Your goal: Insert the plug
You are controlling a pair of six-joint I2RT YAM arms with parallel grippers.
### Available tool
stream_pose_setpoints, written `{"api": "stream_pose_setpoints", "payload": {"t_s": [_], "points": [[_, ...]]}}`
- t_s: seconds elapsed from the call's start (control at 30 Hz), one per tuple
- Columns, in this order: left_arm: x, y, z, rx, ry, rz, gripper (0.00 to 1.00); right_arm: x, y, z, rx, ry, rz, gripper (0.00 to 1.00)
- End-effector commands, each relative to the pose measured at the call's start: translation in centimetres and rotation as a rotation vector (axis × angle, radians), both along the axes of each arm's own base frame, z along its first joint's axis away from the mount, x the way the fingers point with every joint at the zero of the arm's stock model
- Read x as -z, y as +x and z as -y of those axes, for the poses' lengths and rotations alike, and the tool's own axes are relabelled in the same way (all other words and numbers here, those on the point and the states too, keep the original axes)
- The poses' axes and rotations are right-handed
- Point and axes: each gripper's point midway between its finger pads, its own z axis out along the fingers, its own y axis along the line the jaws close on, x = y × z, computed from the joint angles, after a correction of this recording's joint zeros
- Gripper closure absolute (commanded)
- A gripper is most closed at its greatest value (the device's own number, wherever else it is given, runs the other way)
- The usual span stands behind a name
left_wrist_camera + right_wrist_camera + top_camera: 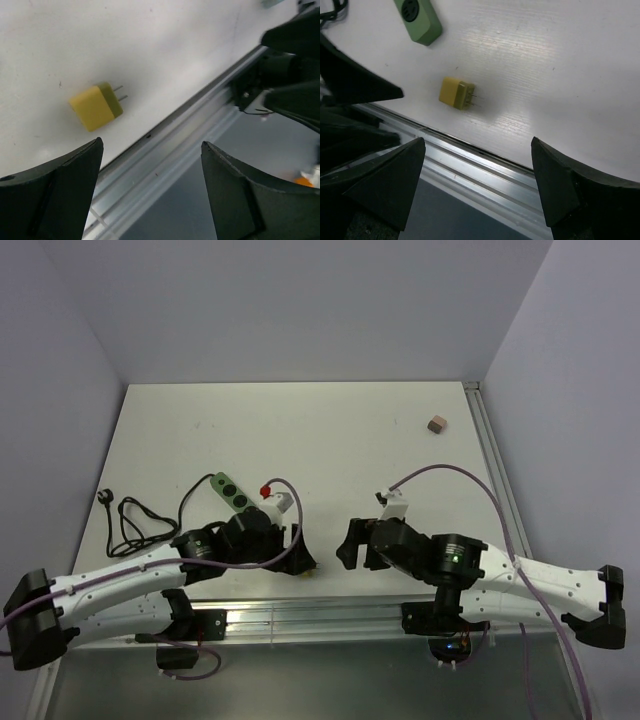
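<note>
A small yellow plug (96, 106) with two metal prongs lies flat on the white table near its front edge. It also shows in the right wrist view (456, 93). A green power strip (232, 490) with round sockets lies behind it, its end in the right wrist view (418, 20). My left gripper (298, 558) is open and empty, hovering over the table near the plug (151, 150). My right gripper (348, 543) is open and empty, facing the plug from the right (477, 142). In the top view the plug is mostly hidden under the left gripper.
An aluminium rail (300, 615) runs along the table's front edge. A black cable (130, 525) coils at the left. A small brown cube (436, 424) sits at the back right. The two grippers are close together.
</note>
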Motion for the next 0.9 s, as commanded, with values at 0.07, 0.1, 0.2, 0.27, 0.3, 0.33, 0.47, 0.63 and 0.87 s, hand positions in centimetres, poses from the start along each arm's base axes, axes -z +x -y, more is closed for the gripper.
{"api": "stream_pose_setpoints", "payload": {"t_s": [0.07,0.1,0.2,0.27,0.3,0.33,0.47,0.63,0.87], "points": [[-0.4,2.9,2.2,-0.071,0.078,0.202,0.15,-0.8,-0.5,0.2,-0.077,0.036,0.047,0.08],[0.2,3.1,2.3,-0.089,0.103,0.182,0.15,-1.1,-0.6,0.2,-0.077,0.058,0.049,0.09],[2.0,4.5,2.1,-0.225,0.26,0.087,0.17,-1.4,-0.6,0.6,-0.06,0.084,0.05,0.09],[2.9,5.3,2.4,-0.321,0.319,0.026,0.17,-1.5,-0.5,0.8,-0.048,0.096,0.057,0.09],[3.4,5.3,2.5,-0.331,0.334,0.008,0.17,-1.5,-0.6,1.0,-0.046,0.103,0.061,0.09],[4.1,5.4,2.8,-0.353,0.341,-0.014,0.17,-1.5,-0.7,1.1,-0.048,0.106,0.062,0.1],[5.7,5.3,2.2,-0.418,0.387,-0.064,0.22,-1.7,-0.6,1.9,-0.047,0.081,0.079,0.1],[6.6,4.3,1.1,-0.457,0.347,-0.109,0.26,-1.5,-0.5,2.4,-0.043,0.054,0.087,0.1],[8.2,3.3,0.9,-0.44,0.351,-0.144,0.28,-0.8,-0.9,0.9,-0.067,0.084,0.051,0.1]]}}
